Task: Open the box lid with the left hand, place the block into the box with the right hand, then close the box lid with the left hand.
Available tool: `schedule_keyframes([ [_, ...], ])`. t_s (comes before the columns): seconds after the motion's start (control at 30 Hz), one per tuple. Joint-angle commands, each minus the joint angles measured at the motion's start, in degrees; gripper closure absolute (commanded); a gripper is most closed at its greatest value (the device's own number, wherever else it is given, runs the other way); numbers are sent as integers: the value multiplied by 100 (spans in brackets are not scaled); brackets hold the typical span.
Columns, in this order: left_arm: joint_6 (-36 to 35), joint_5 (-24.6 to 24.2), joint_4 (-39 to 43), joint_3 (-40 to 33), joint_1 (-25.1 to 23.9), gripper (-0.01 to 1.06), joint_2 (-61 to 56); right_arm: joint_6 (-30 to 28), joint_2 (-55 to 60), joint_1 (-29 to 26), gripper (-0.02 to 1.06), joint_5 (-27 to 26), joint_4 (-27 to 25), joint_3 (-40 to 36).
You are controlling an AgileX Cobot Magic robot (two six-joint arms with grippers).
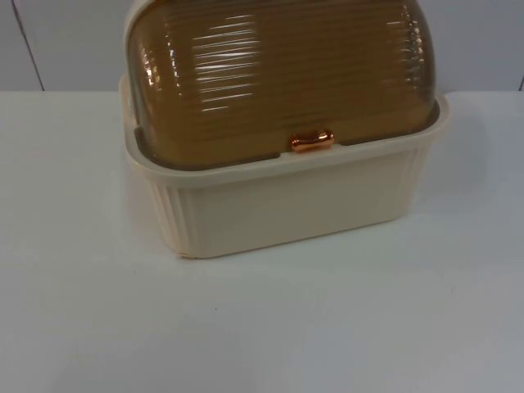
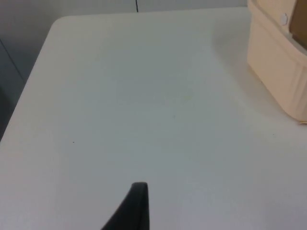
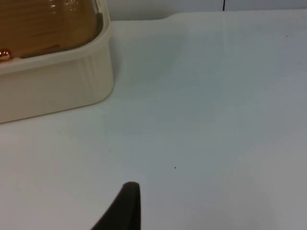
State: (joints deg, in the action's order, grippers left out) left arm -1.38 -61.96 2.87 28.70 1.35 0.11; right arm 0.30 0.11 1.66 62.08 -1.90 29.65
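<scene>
Top camera looks down close on the box; both wrist cameras see its corners.

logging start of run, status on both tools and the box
Left tool and right tool high over bare table, waiting. Box lid shut, handle untouched.

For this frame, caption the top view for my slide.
Cream box on white table, brown lid shut, copper handle facing front.

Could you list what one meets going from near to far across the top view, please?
Bare white table → cream box base → copper handle → closed amber ribbed lid → grey partition wall.
</scene>
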Motion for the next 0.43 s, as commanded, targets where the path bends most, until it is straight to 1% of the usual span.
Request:
schedule_keyframes([
  [0.0, -93, 33, 49, -35, 31, 1, -11, 13, -11, 31, -1, -24, 11, -9],
  [0.07, -169, 33, 101, -35, 31, 1, -11, 13, -11, 31, -1, -24, 11, -9],
  [0.13, -453, 23, 285, -35, 31, 1, -11, 13, -11, 31, -1, -35, 11, -9],
  [0.17, -453, 23, 285, -35, 31, 1, -11, 13, -11, 31, -1, -35, 11, -9],
  [0.23, -294, 23, 166, -35, 31, 1, -11, 13, -11, 31, -1, -35, 11, -9],
  [0.3, 138, 23, -104, -35, 31, 1, -11, 13, -11, 31, -1, -35, 11, -9],
  [0.4, 138, 23, -106, -35, 31, 1, -11, 13, -11, 31, -1, -35, 11, -9],
])
